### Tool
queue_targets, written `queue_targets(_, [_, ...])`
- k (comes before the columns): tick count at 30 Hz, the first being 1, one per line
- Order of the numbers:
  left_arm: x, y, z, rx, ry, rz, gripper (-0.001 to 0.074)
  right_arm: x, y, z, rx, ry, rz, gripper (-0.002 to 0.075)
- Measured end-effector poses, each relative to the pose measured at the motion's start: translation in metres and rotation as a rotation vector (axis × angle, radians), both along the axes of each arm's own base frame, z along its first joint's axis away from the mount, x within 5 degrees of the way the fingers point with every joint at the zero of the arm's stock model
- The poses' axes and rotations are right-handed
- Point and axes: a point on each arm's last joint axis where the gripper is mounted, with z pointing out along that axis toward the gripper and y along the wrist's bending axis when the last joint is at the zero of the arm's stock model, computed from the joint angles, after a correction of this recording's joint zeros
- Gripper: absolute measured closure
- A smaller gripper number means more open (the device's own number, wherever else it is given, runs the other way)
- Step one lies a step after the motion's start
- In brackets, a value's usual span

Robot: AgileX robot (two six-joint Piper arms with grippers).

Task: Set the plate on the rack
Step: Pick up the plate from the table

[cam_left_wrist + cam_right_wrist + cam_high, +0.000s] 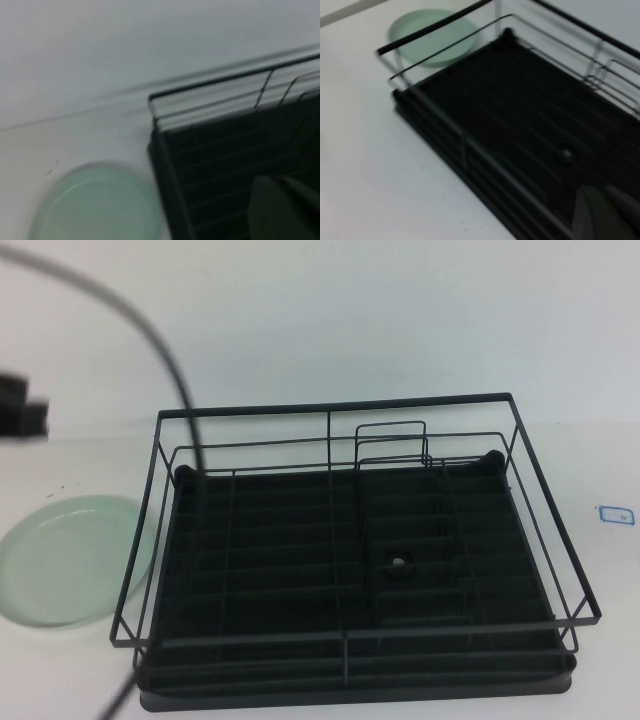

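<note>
The pale mint-green plate (68, 562) lies flat on the white table, just left of the rack. The black wire rack (350, 570) stands in the middle, with upright loops (392, 445) at its back and nothing on its dark ribbed base. In the left wrist view the plate (97, 207) lies beside the rack's corner (160, 125). My left gripper (282, 181) hangs to the left of the rack, shut and empty. A dark part of the left arm (20, 412) shows at the far left of the high view. My right gripper (600, 190) is over the rack's near side (485, 160), shut and empty, with the plate (432, 35) far beyond.
A black cable (170, 370) arcs across the left of the high view, over the rack's left edge. A small blue-edged label (617, 513) lies on the table right of the rack. A white wall rises behind the table.
</note>
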Motion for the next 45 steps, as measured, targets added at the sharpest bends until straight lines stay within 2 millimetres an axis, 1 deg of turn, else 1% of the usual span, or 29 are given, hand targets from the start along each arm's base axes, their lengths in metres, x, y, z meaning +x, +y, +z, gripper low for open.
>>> queue_targets(2, [0.02,0.0,0.013,-0.044,0.014,-0.001,0.0735,-0.002,0.004,-0.001,-0.019,-0.007,0.059,0.0729])
queue_targets(4, [0.046,0.014,0.015,-0.066,0.064,0.058,0.0735,-0.003,0.006,-0.002,-0.029,-0.009,0.097,0.0729])
queue_targets(5, [0.059,0.024,0.013,-0.087,0.103,0.08,0.0735,-0.004,0.007,-0.002,-0.031,-0.011,0.107,0.0729])
queue_targets(6, [0.069,0.033,0.008,-0.111,0.153,0.083,0.0735,-0.005,0.008,-0.002,-0.033,-0.01,0.12,0.0729])
queue_targets(8, [0.092,0.058,-0.009,-0.234,0.263,0.073,0.0735,-0.005,0.008,-0.003,-0.036,-0.004,0.13,0.0729])
queue_targets(9, [0.099,0.068,-0.017,-0.298,0.294,0.067,0.0735,-0.006,0.008,-0.003,-0.036,-0.002,0.131,0.0729])
queue_targets(11, [0.117,0.098,-0.039,-0.45,0.352,0.079,0.0735,-0.006,0.008,-0.003,-0.038,0.003,0.136,0.0729])
queue_targets(12, [0.124,0.109,-0.049,-0.496,0.376,0.09,0.0735,-0.006,0.008,-0.003,-0.038,0.002,0.136,0.0729])
queue_targets(15, [0.139,0.147,-0.091,-0.523,0.483,0.173,0.0735,-0.006,0.008,-0.003,-0.038,0.003,0.141,0.0729])
queue_targets(17, [0.145,0.16,-0.113,-0.462,0.544,0.214,0.0735,-0.007,0.008,-0.003,-0.039,0.004,0.142,0.0729])
queue_targets(20, [0.154,0.167,-0.135,-0.39,0.594,0.266,0.0729,-0.007,0.009,-0.004,-0.04,0.006,0.146,0.0729])
queue_targets(22, [0.16,0.168,-0.147,-0.348,0.617,0.273,0.0695,-0.007,0.009,-0.004,-0.041,0.005,0.147,0.0729])
queue_targets(23, [0.163,0.168,-0.153,-0.334,0.627,0.274,0.0659,-0.007,0.009,-0.004,-0.042,0.003,0.148,0.0729])
queue_targets(25, [0.168,0.17,-0.167,-0.346,0.655,0.294,0.0559,-0.007,0.009,-0.004,-0.043,0.002,0.149,0.0729])
queue_targets(27, [0.173,0.174,-0.183,-0.348,0.689,0.322,0.0436,-0.007,0.009,-0.004,-0.043,0.002,0.149,0.0729])
queue_targets(28, [0.175,0.176,-0.19,-0.345,0.703,0.334,0.0391,-0.007,0.009,-0.004,-0.044,0.001,0.15,0.0729])
queue_targets(30, [0.178,0.18,-0.206,-0.335,0.742,0.344,0.0347,-0.007,0.009,-0.004,-0.044,0.004,0.151,0.0729])
queue_targets(32, [0.18,0.182,-0.218,-0.324,0.768,0.348,0.0344,-0.006,0.009,-0.004,-0.045,0.006,0.151,0.0729])
queue_targets(35, [0.183,0.184,-0.234,-0.329,0.796,0.353,0.0364,-0.005,0.009,-0.005,-0.047,0.011,0.152,0.0729])
queue_targets(43, [0.188,0.187,-0.262,-0.327,0.833,0.359,0.0388,-0.003,0.01,-0.006,-0.048,0.019,0.153,0.0729])
queue_targets(45, [0.188,0.188,-0.272,-0.332,0.857,0.358,0.039,-0.003,0.01,-0.006,-0.048,0.019,0.153,0.0729])
